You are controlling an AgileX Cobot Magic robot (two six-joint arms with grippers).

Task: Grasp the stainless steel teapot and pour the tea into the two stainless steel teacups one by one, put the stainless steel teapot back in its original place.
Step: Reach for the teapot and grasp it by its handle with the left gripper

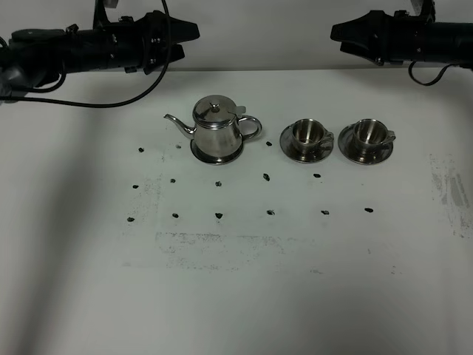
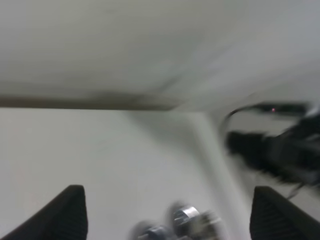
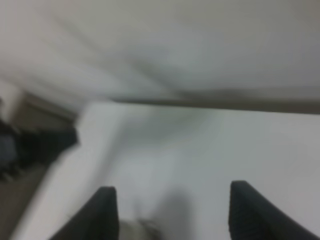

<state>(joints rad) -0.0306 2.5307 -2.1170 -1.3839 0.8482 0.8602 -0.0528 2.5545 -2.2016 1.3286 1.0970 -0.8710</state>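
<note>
The teapot (image 1: 215, 129) stands upright on its round dish (image 1: 218, 158) on the white table (image 1: 236, 288), lid on. In the high view its spout points left and its loop handle faces the cups. Just to the right of it are the two teacups, the nearer cup (image 1: 307, 134) and the farther cup (image 1: 369, 133). Each sits on its own saucer (the saucers' rims lie close together, and I cannot tell whether they touch). Rows of small dark marks (image 1: 219, 215) dot the table in front of them.

Both arms hang above the far edge of the table, well apart from the teapot and the cups. The left end effector (image 1: 185, 41) is over the far left and the right end effector (image 1: 340, 38) over the far right. Both wrist views are blurred. In each of them the two dark fingers stand wide apart with nothing between them: left (image 2: 70, 212), right (image 3: 250, 210).
</note>
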